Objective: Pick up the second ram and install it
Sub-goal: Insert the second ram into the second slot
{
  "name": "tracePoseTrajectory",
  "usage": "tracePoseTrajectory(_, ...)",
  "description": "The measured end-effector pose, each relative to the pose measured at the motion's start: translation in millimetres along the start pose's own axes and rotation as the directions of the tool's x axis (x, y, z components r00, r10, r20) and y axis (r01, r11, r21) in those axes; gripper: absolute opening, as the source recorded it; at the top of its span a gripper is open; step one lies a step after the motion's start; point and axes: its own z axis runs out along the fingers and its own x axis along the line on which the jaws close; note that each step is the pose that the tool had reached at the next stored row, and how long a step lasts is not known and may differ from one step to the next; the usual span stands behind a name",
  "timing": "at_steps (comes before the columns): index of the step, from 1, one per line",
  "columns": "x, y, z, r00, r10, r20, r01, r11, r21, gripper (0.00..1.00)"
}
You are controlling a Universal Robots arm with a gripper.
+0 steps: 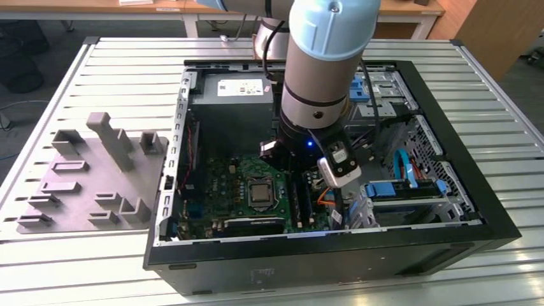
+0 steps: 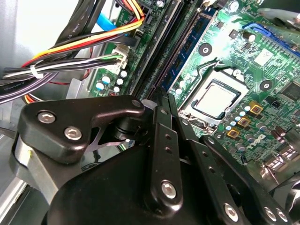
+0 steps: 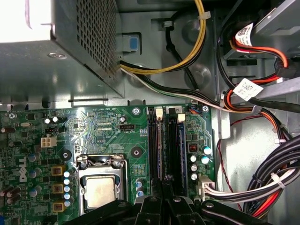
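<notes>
My gripper [image 2: 159, 96] is down inside the open computer case [image 1: 476, 210], over the black memory slots [image 3: 176, 145] beside the processor socket [image 3: 101, 187]. Its black fingers [image 2: 161, 140] stand close together, shut on the second ram [image 2: 185, 54], a thin blue-green stick. The stick runs along a slot straight out from the fingertips. In the first wrist view the stick's blue edge [image 3: 160, 150] lies in the slot nearer the socket, with the fingers [image 3: 161, 204] at about its mid-length. In the exterior view the arm's wrist [image 1: 319, 137] hides the fingers.
A grey fixture block [image 1: 93, 178] with upright posts lies on the slatted table at the exterior view's left. Bundled cables [image 3: 276, 168] crowd one side of the slots, the power supply box [image 3: 56, 61] sits beyond them, and blue drive brackets [image 1: 395, 190] fill the case's other side.
</notes>
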Motion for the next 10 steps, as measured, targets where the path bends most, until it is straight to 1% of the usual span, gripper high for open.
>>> tracePoseTrajectory(10,0.3,-0.1,0.8,1.0000,0.000,-0.0001,0.000,1.0000,0.0002,0.12)
